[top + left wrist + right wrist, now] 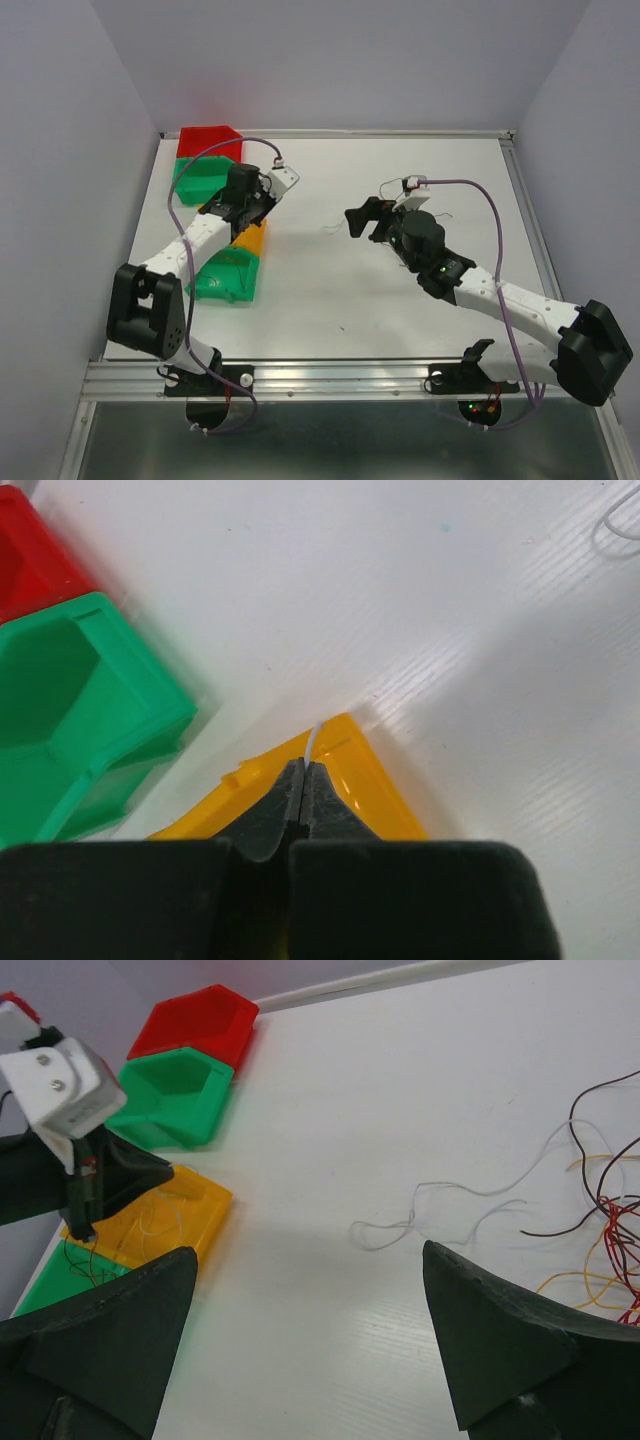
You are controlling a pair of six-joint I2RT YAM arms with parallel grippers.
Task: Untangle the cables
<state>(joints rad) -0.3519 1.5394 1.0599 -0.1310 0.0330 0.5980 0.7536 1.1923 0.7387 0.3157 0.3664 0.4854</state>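
Top external view: the left claw hangs over the yellow bin, third in a row of four bins along the left edge of the table. A red bin sits in the far left corner, a green bin comes next, and a second green bin lies nearest the arm bases. The right claw stands wide over the middle of the table with nothing between its fingers. A loose white strand lies on the table just left of it; the other cables are mostly hidden behind that arm

Left wrist view: the left claw's fingers are pressed tight together, and a thin whitish wire sticks out from between their tips, pinched there. A corner of the yellow bin is right under the tips, with the green and red bins off to the left. A loop of the loose white strand shows at the upper right edge

Right wrist view: the right claw's two fingers are far apart, with bare table between them. The loose white strand curls on the table ahead. A tangle of cables in red, yellow and dark strands lies to the right, near the right finger. More thin wires lie inside the yellow bin and the near green bin, where the left claw hangs
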